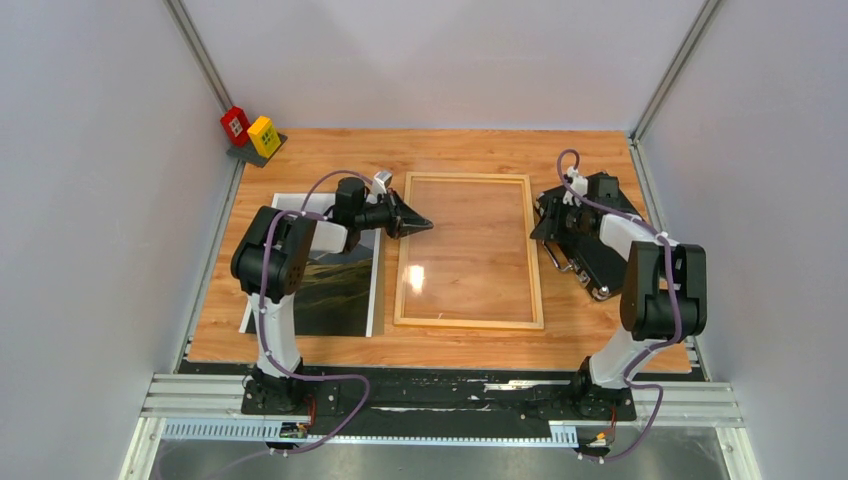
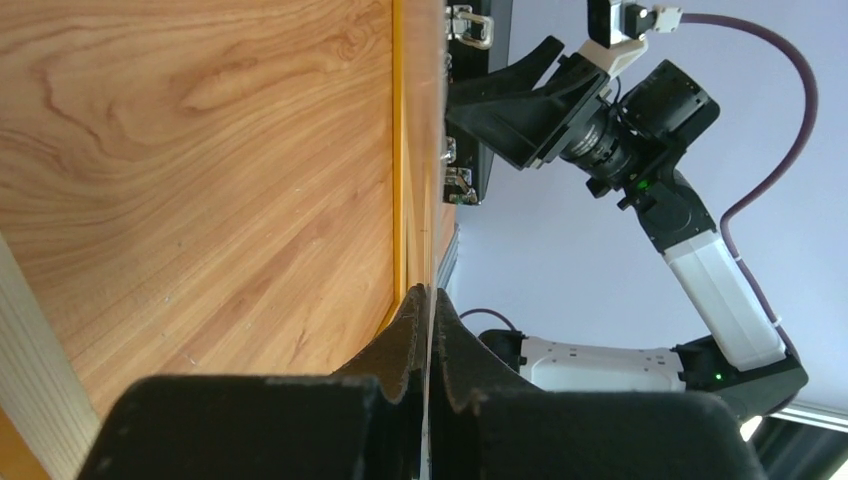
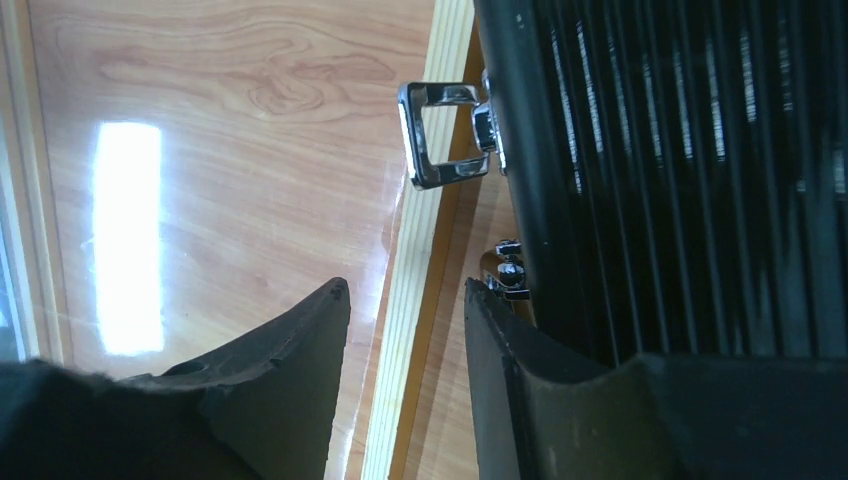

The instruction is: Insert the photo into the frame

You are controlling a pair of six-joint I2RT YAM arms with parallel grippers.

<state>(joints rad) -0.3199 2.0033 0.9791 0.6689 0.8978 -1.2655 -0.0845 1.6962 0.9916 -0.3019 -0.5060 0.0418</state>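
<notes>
The photo (image 1: 345,290) lies left of the frame (image 1: 468,322), its top hidden under the left arm (image 1: 275,250). The left gripper (image 2: 428,300) is closed on the clear sheet's edge, above the frame. The right gripper (image 3: 407,290) has its jaws apart over the right rail.

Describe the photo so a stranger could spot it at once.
Start at the wooden table and go to its left side. The photo lies flat there, partly under the left arm, beside the frame. It alone bears a dark landscape with a white border; the frame is see-through.
</notes>
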